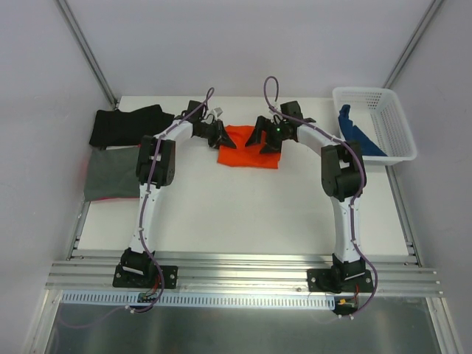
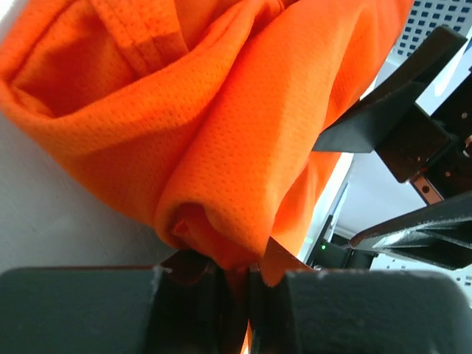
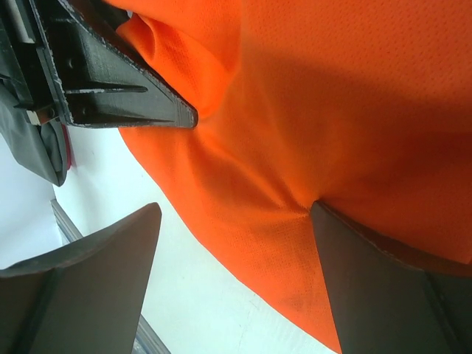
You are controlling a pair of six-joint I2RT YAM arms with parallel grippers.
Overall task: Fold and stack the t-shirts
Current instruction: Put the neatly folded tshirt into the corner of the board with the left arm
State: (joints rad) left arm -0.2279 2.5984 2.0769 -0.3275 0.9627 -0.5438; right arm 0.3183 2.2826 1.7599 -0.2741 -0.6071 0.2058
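Observation:
A bright orange-red t-shirt [image 1: 247,151] lies bunched at the back middle of the table, with both grippers on it. My left gripper [image 1: 221,135] is at its left edge, shut on a fold of the orange cloth [image 2: 236,276]. At the shirt's right side is my right gripper [image 1: 264,139], open [image 3: 236,221]. One of its fingers [image 3: 369,287] presses on the orange cloth [image 3: 332,110] and the other hangs over bare table. A black t-shirt [image 1: 125,125] and a dark grey t-shirt [image 1: 110,173] lie at the left. A blue t-shirt [image 1: 358,133] sits in the basket.
A white mesh basket [image 1: 361,91] stands at the back right corner. Metal rails [image 1: 243,276] run along the near edge by the arm bases. Grey walls close in the table on the left, back and right. The right gripper's fingers [image 2: 391,110] show close by in the left wrist view.

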